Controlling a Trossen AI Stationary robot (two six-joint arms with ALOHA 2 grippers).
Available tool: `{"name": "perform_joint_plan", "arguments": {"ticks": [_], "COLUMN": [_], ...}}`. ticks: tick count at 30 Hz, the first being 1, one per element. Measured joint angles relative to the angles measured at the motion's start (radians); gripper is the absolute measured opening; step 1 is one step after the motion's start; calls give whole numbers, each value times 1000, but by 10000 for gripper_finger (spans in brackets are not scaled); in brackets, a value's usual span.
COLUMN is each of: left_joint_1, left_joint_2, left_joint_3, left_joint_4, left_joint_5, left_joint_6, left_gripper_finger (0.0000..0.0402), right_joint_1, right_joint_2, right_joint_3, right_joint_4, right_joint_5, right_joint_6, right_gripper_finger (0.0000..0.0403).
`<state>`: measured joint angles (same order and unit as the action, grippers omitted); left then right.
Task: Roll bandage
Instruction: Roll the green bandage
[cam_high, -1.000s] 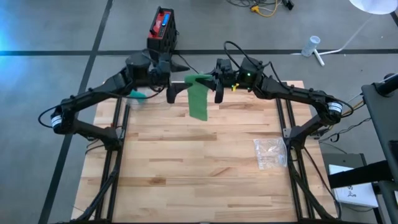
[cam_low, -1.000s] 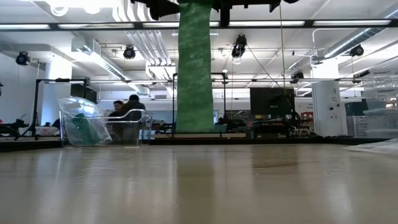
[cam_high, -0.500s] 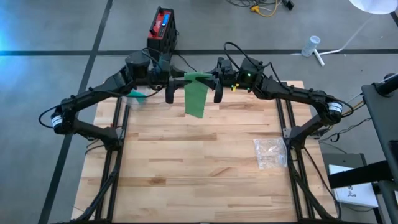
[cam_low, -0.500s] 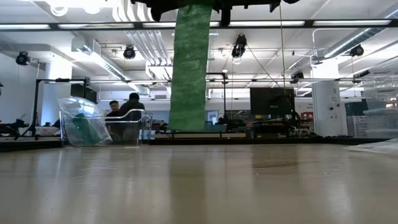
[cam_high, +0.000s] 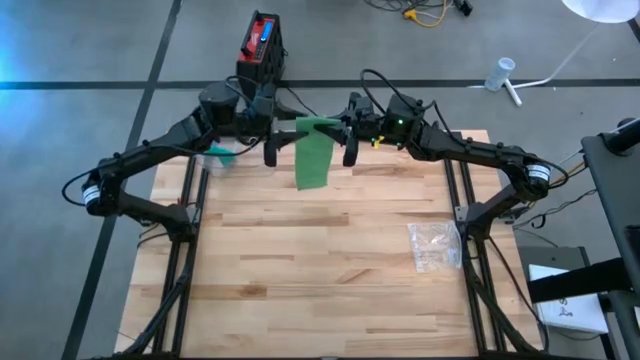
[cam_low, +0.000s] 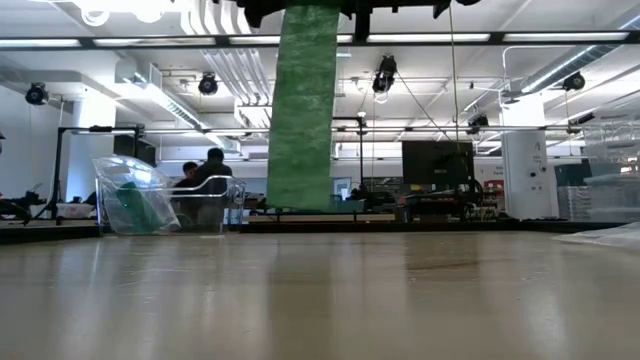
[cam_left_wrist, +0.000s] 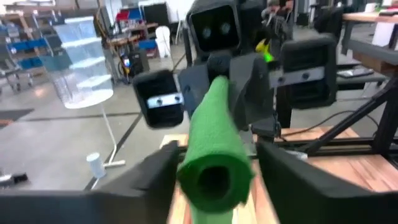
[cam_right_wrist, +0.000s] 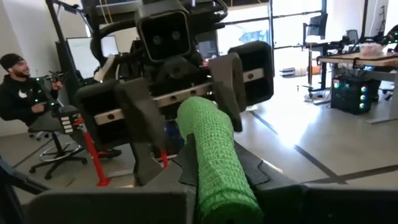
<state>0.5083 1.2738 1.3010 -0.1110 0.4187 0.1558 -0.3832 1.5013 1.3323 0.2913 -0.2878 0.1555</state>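
A green bandage is held high over the table's far edge. Its rolled part lies level between my two grippers, and its loose tail hangs straight down from it, clear of the table. My right gripper is shut on the roll's right end. My left gripper faces it, and its two fingers stand close on either side of the roll's left end. My right gripper pinches the roll's right end between its two fingers, coming level from the table's right and pointing along the roll. The roll is level and lifted clear, its tail slack below. My left gripper: I cannot tell whether its fingers touch the roll.
A clear plastic bag lies on the table's right part. A clear container with something green in it stands at the far left. A red and black device is on the floor beyond. People sit in the room behind.
My left gripper's fingers have drawn closer around the roll's left end and its wrist has turned a little. The hanging tail has swung slightly toward the table's left, while the roll has stayed in place between the grippers.
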Motion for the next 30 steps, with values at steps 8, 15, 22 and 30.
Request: {"name": "perform_joint_plan", "arguments": {"ticks": [8, 15, 22, 30], "left_joint_1": [-1, 4, 15, 38], "left_joint_2": [36, 51, 51, 52], "left_joint_3": [0, -1, -2, -2], "left_joint_4": [32, 43, 67, 76], "left_joint_5": [19, 80, 137, 184], "left_joint_6": [-46, -102, -188, -268], "left_gripper_finger": [306, 161, 24, 43], "right_joint_1": [0, 10, 10, 19], "right_joint_2": [0, 0, 0, 0], "right_joint_3": [0, 0, 0, -1], "right_joint_4": [11, 7, 4, 18], "right_joint_5": [-7, -31, -35, -29], "right_joint_6": [-25, -64, -63, -75], "right_gripper_finger": [33, 32, 33, 34]}}
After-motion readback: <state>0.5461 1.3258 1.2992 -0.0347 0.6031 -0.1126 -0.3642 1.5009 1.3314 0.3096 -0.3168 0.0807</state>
